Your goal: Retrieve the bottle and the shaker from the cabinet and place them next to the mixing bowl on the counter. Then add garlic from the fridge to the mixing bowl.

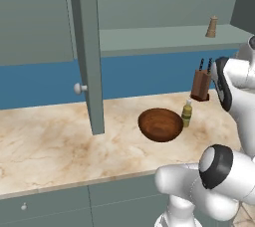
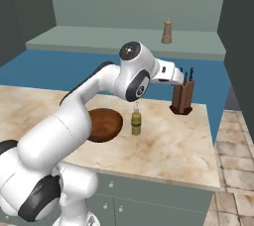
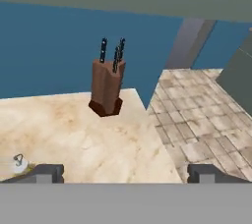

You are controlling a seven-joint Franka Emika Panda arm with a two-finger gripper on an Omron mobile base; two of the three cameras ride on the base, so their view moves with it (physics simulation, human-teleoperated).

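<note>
From the left, we saw the cabinet (image 1: 87,52) door standing open edge-on over the worktop (image 1: 50,146); right of it the mixing bowl (image 1: 160,124) sat on the marble, with the bottle (image 1: 187,113) upright just beside its right rim; the knife block (image 1: 200,84) stood behind them near the blue wall; the shaker (image 1: 212,27) stood on the cabinet shelf above; our hand (image 3: 125,174) hung empty, its fingers (image 3: 48,173) spread wide apart, facing the knife block.
</note>
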